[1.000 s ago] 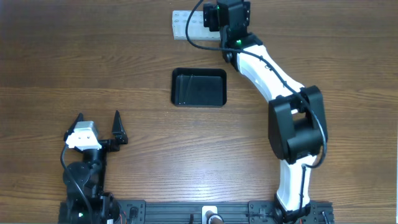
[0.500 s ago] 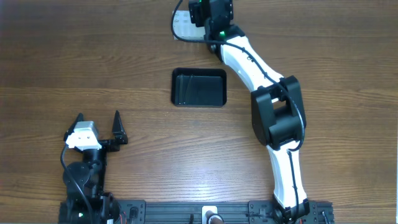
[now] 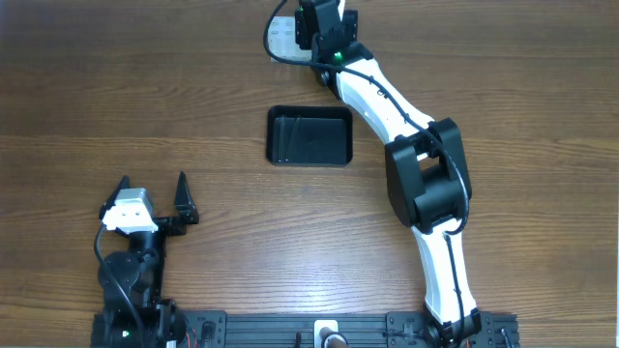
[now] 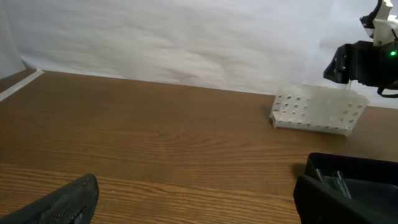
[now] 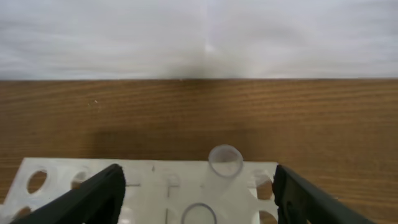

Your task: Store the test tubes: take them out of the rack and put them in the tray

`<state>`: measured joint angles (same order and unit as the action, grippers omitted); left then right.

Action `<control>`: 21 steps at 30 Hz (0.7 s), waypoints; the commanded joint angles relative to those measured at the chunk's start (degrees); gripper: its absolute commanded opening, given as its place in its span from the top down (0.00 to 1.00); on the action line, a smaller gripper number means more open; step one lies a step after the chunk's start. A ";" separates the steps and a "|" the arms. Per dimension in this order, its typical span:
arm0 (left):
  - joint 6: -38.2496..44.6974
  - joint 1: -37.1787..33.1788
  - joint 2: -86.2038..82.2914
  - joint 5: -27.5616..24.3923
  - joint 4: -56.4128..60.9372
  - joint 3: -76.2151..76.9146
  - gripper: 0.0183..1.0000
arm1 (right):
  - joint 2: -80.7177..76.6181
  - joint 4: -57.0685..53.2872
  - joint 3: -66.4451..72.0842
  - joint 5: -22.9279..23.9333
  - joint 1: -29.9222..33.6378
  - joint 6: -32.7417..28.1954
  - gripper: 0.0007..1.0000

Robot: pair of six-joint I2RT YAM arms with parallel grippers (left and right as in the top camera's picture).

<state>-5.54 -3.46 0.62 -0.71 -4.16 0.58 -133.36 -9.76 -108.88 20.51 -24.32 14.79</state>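
Two clear tubes stand upright in the white rack [image 5: 62,177] at the table's [image 3: 503,87] far edge. The right gripper [image 5: 198,183] is spread wide either side, lined up to pinch. The black tray [image 3: 309,136] waits nearby, and the left gripper [image 3: 153,196] is parked, fingers apart.

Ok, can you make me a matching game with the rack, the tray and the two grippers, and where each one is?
Things:
1 rack
2 tray
3 left gripper
4 right gripper

Places:
A open, above the rack
B white, at the far edge of the table
C open, far from rack and tray
D black, in the middle of the table

Pairs: 1-B, 2-D, 3-C, 4-A.
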 commanded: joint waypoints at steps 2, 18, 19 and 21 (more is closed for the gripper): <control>0.63 -0.28 -0.20 -0.79 -0.24 -0.24 0.00 | -0.68 -2.25 -1.55 1.68 0.37 1.97 0.27; 0.63 -0.28 -0.20 -0.79 -0.24 -0.24 0.00 | -0.68 -4.15 -1.60 4.48 0.37 1.53 0.34; 0.63 -0.28 -0.20 -0.79 -0.24 -0.24 0.00 | -0.68 -4.28 -1.60 4.59 0.37 1.22 0.34; 0.63 -0.31 -0.20 -0.79 -0.24 -0.24 0.00 | -0.68 -4.70 -1.62 4.85 0.37 0.81 0.34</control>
<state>-5.54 -3.46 0.62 -0.71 -4.16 0.58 -133.36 -14.17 -108.88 23.59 -24.32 16.23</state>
